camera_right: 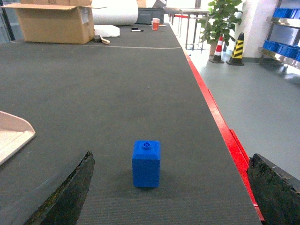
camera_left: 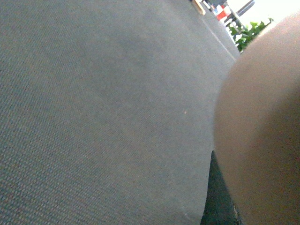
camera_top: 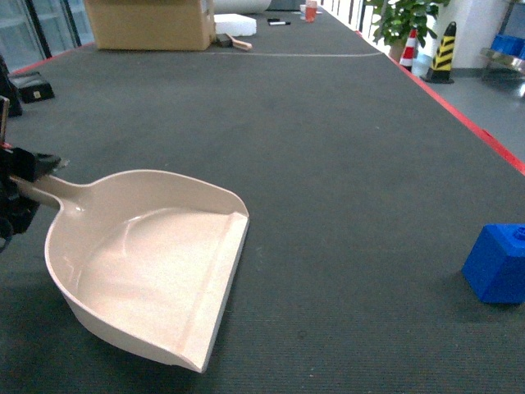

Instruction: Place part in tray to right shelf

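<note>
We see a dark grey counter (camera_top: pixel 328 148). At the lower left of the head view lies the cream tray (camera_top: pixel 148 263), its handle gripped at the far left edge by the left pincer (camera_top: pixel 20 176), clenched on it. The small blue part (camera_top: pixel 498 263) stands upright on the counter at the lower right, well apart from the tray. In the right wrist view the right pincer (camera_right: pixel 168 197) is spread wide, its fingers (camera_right: pixel 65 192) flanking the part (not touching it). A cardboard box (camera_top: pixel 152 23) sits at the upper left.

Even, bright indoor light filled all views, with soft glare on the cream tray (camera_top: pixel 156 263). The left wrist view was blurred and washed out. The blue cube (camera_right: pixel 146 164) cast only a faint shadow.
</note>
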You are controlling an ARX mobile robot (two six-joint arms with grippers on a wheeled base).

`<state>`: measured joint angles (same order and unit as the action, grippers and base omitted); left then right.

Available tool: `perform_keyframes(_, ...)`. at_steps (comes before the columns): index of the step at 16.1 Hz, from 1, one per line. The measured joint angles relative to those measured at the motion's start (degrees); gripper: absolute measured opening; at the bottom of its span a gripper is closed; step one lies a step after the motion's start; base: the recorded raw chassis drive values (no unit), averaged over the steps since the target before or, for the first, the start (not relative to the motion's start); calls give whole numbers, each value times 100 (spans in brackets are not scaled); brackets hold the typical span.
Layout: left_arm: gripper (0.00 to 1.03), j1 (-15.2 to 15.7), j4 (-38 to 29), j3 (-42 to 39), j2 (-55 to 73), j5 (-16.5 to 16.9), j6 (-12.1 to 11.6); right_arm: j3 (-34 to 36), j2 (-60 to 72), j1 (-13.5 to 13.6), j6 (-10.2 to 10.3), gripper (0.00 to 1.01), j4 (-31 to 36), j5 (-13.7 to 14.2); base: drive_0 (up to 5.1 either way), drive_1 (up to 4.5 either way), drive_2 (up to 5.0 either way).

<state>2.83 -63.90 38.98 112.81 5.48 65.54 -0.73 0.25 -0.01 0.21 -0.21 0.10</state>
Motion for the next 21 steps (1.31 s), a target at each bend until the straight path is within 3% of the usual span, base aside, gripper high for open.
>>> perform_keyframes(3,16,-234,83,-7,-815,-131,72,0,0,0,0,98,-2,2,0,0,0)
perform_keyframes(5,16,-555,791,138,-1102,-603,190,0,0,0,0,98,-2,2,0,0,0)
perform_keyframes(6,16,-678,863,166,-1152,-682,247,0,0,0,0,98,-2,2,0,0,0)
perform_keyframes(10,16,-1381,551,492,-1180,-750,564,0,0,0,0,98,-2,2,0,0,0)
perform_keyframes(16,16,-1818,640,632,-852,-826,730,0,0,0,0,98,0,2,0,0,0)
perform_keyframes(21,15,-1902,682,776,-804,-833,752,0,0,0,0,98,-2,2,0,0,0)
